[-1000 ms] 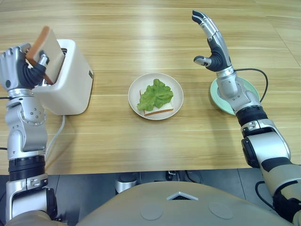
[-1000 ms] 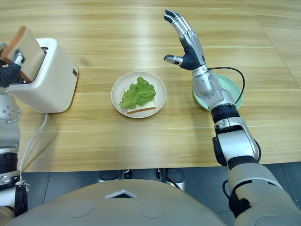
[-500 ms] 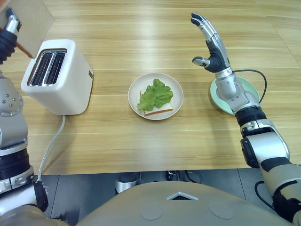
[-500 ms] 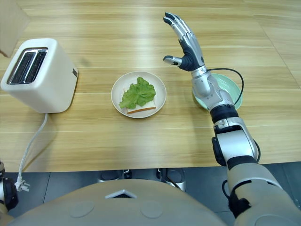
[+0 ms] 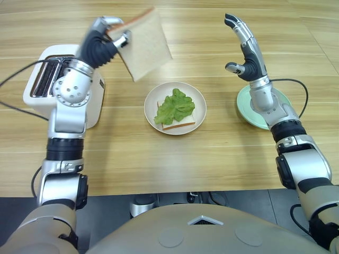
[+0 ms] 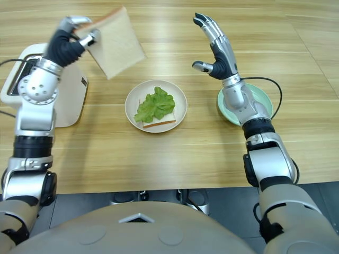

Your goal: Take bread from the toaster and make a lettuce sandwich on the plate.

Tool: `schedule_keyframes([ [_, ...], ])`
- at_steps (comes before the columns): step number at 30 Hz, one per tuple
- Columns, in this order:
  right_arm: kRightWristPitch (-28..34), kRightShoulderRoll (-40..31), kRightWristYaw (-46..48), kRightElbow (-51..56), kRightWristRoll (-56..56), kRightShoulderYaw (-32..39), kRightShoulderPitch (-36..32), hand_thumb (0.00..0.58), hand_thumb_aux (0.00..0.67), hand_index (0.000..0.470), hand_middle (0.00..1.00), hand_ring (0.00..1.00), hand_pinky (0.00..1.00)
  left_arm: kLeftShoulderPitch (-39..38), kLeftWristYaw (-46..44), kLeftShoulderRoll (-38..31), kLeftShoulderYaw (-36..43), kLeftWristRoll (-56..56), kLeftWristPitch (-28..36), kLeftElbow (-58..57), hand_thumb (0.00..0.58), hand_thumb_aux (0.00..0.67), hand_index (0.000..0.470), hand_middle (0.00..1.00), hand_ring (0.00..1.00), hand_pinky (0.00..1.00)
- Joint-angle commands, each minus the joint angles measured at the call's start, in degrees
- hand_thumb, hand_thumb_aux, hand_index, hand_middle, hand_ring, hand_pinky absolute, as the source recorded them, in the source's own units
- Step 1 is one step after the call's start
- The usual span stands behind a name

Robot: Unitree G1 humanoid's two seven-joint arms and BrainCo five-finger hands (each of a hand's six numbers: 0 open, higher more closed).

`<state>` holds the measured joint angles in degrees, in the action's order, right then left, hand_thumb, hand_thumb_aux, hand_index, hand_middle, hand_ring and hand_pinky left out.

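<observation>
- The pale wooden plank surface (image 5: 159,164) carries everything we need.
- The white boxy two-slot toaster (image 5: 37,90) sits at the far left, partly behind our left arm.
- The round white plate (image 5: 152,100) lies at the centre. It holds a bottom slice of bread (image 5: 180,126) topped with a ruffled green lettuce leaf (image 5: 176,106), which looks limp and likely to slide.
- The pale green round dish (image 5: 249,119) sits right of the plate, under our right forearm.
- The second square slice of light bread (image 5: 145,47) hangs tilted in the air between toaster and plate, up and left of the plate.
- Our left hand (image 5: 103,42) pinches that slice by its upper left edge, fingers curled around the crust.
- We judge the slice light, soft and easy to dent or tear, so a gentle grip at the firmer crust suits it.
- Our right hand (image 5: 249,53) is raised above the dish, fingers close together and thumb apart, holding nothing.
</observation>
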<state>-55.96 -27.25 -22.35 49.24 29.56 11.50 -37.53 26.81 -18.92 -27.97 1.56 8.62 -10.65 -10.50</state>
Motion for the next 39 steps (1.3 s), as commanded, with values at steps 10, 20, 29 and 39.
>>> schedule_keyframes([
  [10, -4.9, 0.1, 13.6, -0.9, -2.3, 3.1, 4.3, 0.000, 0.000, 0.000, 0.00, 0.00, 0.00, 9.2, -21.0, 8.8, 5.5, -8.2, -0.4, -26.3, 0.580, 0.670, 0.460, 1.00, 1.00, 1.00],
  [20, -5.2, 1.9, 20.6, -2.5, 1.7, 8.5, 6.7, 0.000, 0.000, 0.000, 0.00, 0.00, 0.00, 14.6, -20.9, 12.4, 5.0, -7.1, -1.4, -41.1, 0.580, 0.670, 0.460, 1.00, 1.00, 1.00],
  [29, -3.6, 1.7, 23.6, -5.5, 4.7, 11.5, 8.5, 0.000, 0.000, 0.000, 0.00, 0.00, 0.00, 15.1, -18.7, 13.1, 5.2, -5.3, -1.9, -47.4, 0.580, 0.670, 0.460, 1.00, 1.00, 1.00],
  [39, -2.6, 2.1, 25.2, -6.2, 4.8, 12.5, 8.4, 0.000, 0.000, 0.000, 0.00, 0.00, 0.00, 15.4, -18.5, 14.3, 5.9, -3.8, -2.9, -49.2, 0.580, 0.670, 0.460, 1.00, 1.00, 1.00],
])
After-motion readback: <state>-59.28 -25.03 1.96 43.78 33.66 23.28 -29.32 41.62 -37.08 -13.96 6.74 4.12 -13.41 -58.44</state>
